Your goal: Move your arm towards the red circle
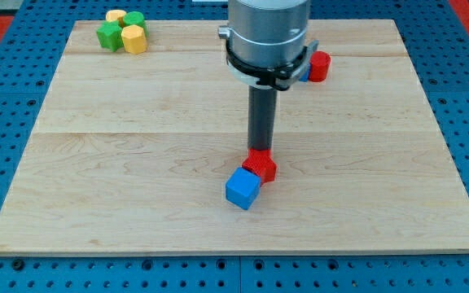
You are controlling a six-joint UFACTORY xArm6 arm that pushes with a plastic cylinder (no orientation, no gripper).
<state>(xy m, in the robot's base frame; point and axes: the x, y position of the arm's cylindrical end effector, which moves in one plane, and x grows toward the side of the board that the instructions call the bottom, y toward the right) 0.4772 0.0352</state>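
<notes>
The red circle (320, 66), a short red cylinder, stands near the view's top right, partly hidden behind the arm's grey body. A blue block (305, 73) peeks out just left of it, mostly hidden. My tip (260, 150) rests at the board's lower middle, touching the top edge of a red block (260, 167). A blue cube (243, 189) sits against that red block's lower left. The red circle lies well above and to the right of my tip.
A cluster of two green blocks (111, 35) and two yellow blocks (134, 39) sits at the view's top left. The wooden board (137, 163) lies on a blue pegboard surface.
</notes>
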